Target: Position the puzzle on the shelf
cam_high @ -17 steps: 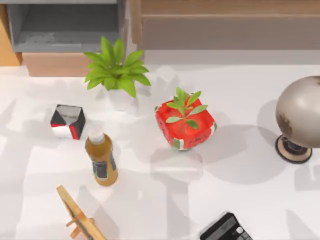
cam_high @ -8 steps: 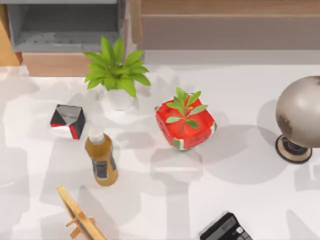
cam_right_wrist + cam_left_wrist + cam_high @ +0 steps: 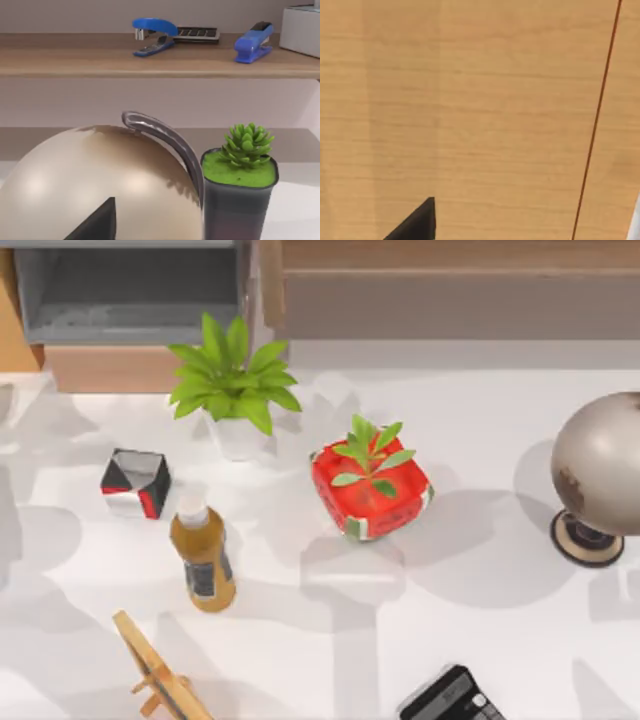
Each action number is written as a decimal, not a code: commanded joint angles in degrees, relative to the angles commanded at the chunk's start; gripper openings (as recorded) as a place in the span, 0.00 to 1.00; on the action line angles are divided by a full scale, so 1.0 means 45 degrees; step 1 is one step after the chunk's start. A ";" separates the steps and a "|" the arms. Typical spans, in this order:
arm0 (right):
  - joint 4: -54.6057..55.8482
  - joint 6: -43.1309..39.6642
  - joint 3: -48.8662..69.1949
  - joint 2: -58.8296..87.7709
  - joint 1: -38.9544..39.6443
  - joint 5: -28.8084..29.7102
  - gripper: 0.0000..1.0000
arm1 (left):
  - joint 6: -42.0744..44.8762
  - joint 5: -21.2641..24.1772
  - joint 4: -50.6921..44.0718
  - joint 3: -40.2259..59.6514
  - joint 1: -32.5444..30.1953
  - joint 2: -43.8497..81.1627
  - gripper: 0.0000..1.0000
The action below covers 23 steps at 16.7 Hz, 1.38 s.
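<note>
Top view: shelf [image 3: 450, 255] runs along the table's far edge, center to right, w/ red planter [image 3: 370, 490] mid-table and black-red-white cube [image 3: 135, 483] at left, left claw [image 3: 415, 225] close to a wood panel [image 3: 480, 100], right claw [image 3: 95, 225] close to the globe [image 3: 600, 460], can't tell either claw's state tbh.

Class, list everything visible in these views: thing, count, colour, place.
long wooden shelf: one, light brown, table's back right
grey-lined open compartment: one, grey, back left
leafy plant in white pot: one, green, before compartment
cube-shaped planter with leaves: one, red, centre
cube with triangular patches: one, black-red-white, left
capped bottle: one, amber, beside that cube
globe: one, grey-beige, right edge
wooden stand: one, tan, front left
calculator: one, black, front
staplers: two, blue, on shelf
succulent in dark pot: one, green, beside globe
left tool, right tool: one each, black, own wrist view
</note>
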 joint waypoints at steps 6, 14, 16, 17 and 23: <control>0.0000 0.0000 0.0000 0.0000 0.0000 0.0000 1.00 | 0.0679 0.0157 0.0505 0.0491 0.0168 0.0985 1.00; 0.0000 0.0000 0.0000 0.0000 0.0000 0.0000 1.00 | 0.0670 -0.0101 -0.0103 0.1640 -0.0096 0.1519 1.00; 0.0000 0.0000 0.0000 0.0000 0.0000 0.0000 1.00 | 0.0669 -0.0158 -0.0259 0.1942 -0.0155 0.1664 1.00; 0.0000 0.0000 0.0000 0.0000 0.0000 0.0000 1.00 | 0.0669 -0.0159 -0.0263 0.1950 -0.0157 0.1667 1.00; 0.0000 0.0000 0.0000 0.0000 0.0000 0.0000 1.00 | 0.0669 -0.0159 -0.0263 0.1950 -0.0157 0.1667 0.70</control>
